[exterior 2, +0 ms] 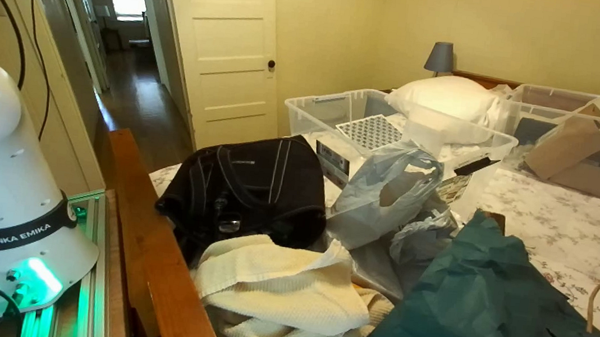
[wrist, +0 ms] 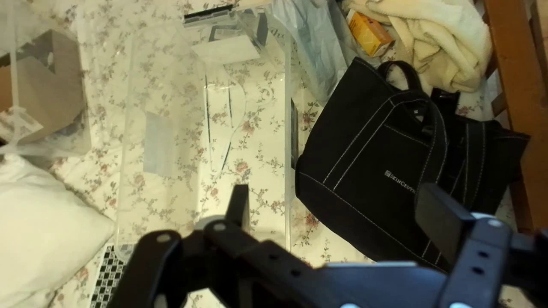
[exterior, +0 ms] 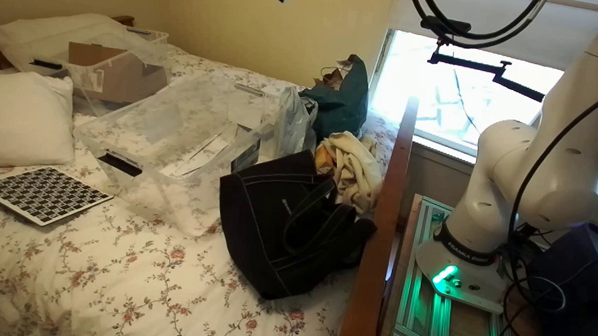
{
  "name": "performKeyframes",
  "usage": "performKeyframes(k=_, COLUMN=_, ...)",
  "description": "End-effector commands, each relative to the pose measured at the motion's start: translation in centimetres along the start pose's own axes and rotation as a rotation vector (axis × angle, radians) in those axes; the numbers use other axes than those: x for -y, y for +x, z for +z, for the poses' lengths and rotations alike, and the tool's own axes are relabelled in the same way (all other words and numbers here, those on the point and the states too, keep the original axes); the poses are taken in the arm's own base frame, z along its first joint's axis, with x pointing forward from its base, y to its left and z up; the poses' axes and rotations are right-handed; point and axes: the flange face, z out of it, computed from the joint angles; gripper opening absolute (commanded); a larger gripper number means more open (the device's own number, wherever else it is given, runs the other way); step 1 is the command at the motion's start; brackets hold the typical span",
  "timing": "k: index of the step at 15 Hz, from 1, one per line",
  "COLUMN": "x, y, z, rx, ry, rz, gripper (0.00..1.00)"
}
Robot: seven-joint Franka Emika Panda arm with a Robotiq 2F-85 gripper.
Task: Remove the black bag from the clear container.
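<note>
The black bag (exterior: 261, 212) lies tilted on the bed, outside the clear container (exterior: 179, 202) and close beside its wall. Both also show in an exterior view, the bag (exterior 2: 298, 179) in front of the container (exterior 2: 306, 115). In the wrist view the bag (wrist: 368, 171), with its handles toward the wooden rail, is right of the container wall (wrist: 287, 128). My gripper (wrist: 336, 194) is open and empty in the wrist view, its fingers wide apart. One finger appears over the container, the other over the bag. A small dark piece at the top of an exterior view may be a fingertip.
A grey plastic bag (exterior 2: 387, 195), a cream cloth (exterior 2: 275, 284) and a teal cloth (exterior 2: 475, 313) lie near the bag. A wooden rail (exterior: 382, 234) runs between bed and robot base. A patterned board (exterior: 44, 195) and pillow (exterior: 20, 122) lie beside the container.
</note>
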Motion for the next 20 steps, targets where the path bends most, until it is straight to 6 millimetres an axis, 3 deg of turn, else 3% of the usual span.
performKeyframes(k=1, x=1.5, y=1.4, z=-1.4, rx=-0.066, ry=-0.063, rz=-0.175, gripper=1.00)
performKeyframes(k=6, x=5.3, y=3.4, z=-3.1, rx=-0.171, ry=-0.110, rz=-0.405, gripper=1.00)
performKeyframes(k=10, x=7.6, y=3.3, z=-3.2, rx=-0.254, ry=-0.118, rz=-0.601, gripper=1.00)
performKeyframes(k=20, x=9.9, y=2.3, z=0.0, rx=-0.377, ry=-0.068, rz=-1.036, gripper=1.00)
